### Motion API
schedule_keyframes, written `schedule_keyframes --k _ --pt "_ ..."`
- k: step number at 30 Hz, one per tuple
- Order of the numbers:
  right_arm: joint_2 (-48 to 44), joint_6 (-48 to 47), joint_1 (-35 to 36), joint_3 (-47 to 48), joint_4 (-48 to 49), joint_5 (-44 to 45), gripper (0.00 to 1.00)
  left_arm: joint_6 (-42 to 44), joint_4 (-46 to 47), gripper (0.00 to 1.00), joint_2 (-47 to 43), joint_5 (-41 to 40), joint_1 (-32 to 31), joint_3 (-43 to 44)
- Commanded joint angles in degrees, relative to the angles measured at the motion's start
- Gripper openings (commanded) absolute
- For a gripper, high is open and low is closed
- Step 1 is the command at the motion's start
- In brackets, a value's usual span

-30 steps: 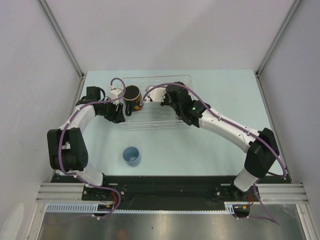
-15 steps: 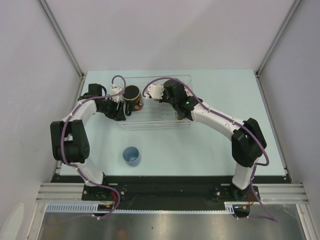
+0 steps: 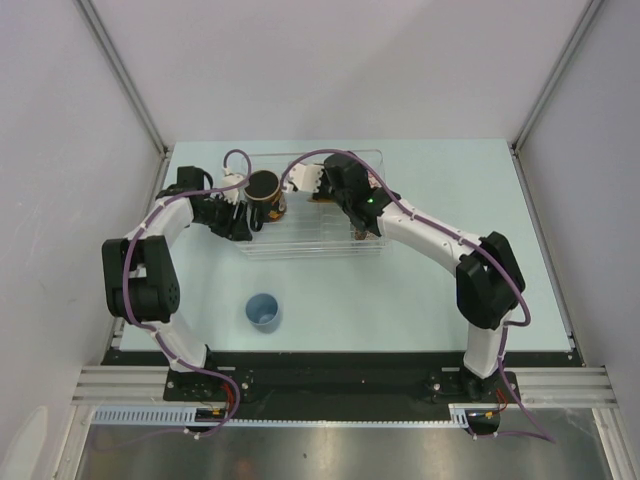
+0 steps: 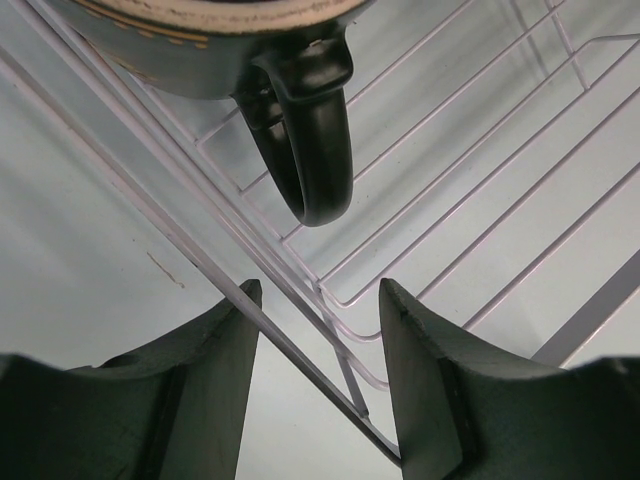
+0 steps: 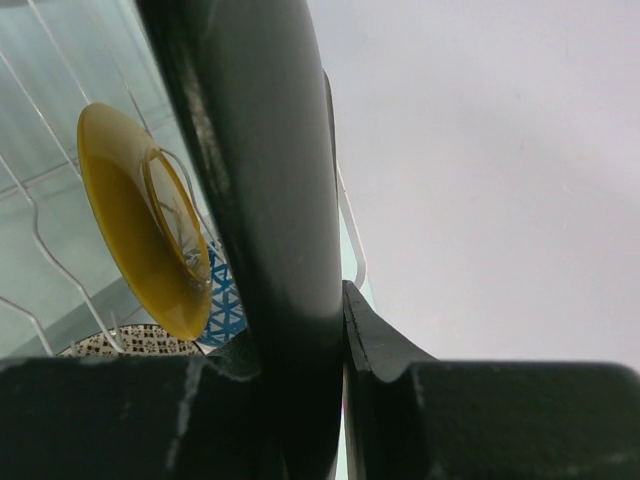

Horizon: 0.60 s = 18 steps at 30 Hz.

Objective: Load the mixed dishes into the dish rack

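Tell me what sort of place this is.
Probably a robot lab test cell, not a kitchen: a left arm and right arm bolted to a metal rail, plain grey panel walls enclosing a pale table, and a clear dish rack staged on it.

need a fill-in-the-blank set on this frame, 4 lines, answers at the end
1. The light-blue cup stands on the ___, outside the dish rack.
2. The dark mug sits in the rack with its handle toward the part-shut ___ gripper, which holds the rack's rim.
3. The yellow plate stands on ___ between the rack's wires.
4. The right gripper is shut on the ___ square plate.

Missing words: table; left; edge; black
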Motion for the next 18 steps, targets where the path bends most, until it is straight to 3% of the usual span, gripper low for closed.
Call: schedule_keyframes --k 1,18 --pt "-0.4 -3.3 -0.7 4.6 12.1 -0.1 0.0 3.6 0.3 0.55 2.3 -3.1 1.7 0.4" --pt "0.2 -8.1 -2.6 3.7 13.3 -3.1 0.0 3.1 0.2 0.55 3.5 -2.0 2.6 0.7"
